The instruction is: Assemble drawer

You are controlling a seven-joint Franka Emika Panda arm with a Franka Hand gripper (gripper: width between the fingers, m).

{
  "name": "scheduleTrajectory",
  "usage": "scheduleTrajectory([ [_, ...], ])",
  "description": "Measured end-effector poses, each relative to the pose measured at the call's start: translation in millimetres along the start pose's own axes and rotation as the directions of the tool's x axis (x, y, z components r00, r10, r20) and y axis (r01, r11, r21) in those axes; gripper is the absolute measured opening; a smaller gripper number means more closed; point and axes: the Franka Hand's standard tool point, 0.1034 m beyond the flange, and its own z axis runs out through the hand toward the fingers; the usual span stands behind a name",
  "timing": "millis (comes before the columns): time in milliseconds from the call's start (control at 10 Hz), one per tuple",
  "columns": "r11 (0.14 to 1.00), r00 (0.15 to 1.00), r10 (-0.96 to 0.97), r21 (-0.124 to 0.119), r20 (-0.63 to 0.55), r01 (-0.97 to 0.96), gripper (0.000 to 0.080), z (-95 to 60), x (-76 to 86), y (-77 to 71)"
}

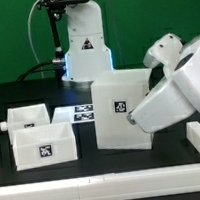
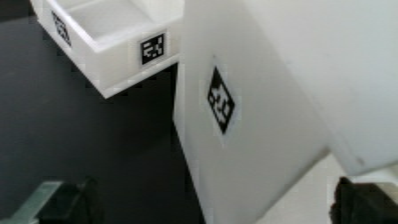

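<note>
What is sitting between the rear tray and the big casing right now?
The marker board lies flat there, between the rear tray and the casing; the exterior view shows it.

There is one casing (image 1: 121, 128), and there are two trays: a back tray (image 1: 26, 117) and a front tray (image 1: 23, 149). One marker board (image 1: 85, 114) and one arm (image 1: 182, 87) show. Three tags face out, a casing tag (image 1: 119, 107) and two tray tags (image 1: 44, 151).
</note>
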Motion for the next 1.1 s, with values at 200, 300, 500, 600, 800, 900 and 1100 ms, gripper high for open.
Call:
scheduleTrajectory([
  [200, 1.000, 1.000, -0.002, -0.007, -0.003, 0.002, 0.0649, 0.6, 1.2, 0.7],
  [300, 0.999, 1.000, -0.026, -0.047, -0.014, 0.026, 0.0649, 4.7, 5.8, 3.1],
  [500, 0.995, 0.996, -0.091, -0.051, -0.018, 0.090, 0.0649, 17.7, -1.5, 9.6],
  [600, 0.993, 0.994, -0.104, -0.057, -0.023, 0.102, 0.0649, 23.1, -2.6, 11.8],
  [800, 0.993, 0.994, -0.106, -0.054, -0.022, 0.105, 0.0649, 27.4, -2.4, 10.1],
  [900, 0.993, 0.994, -0.106, -0.054, -0.022, 0.105, 0.0649, 27.4, -2.3, 10.1],
  [1100, 0.993, 0.994, -0.107, -0.053, -0.022, 0.105, 0.0425, 27.8, -2.1, 10.0],
])
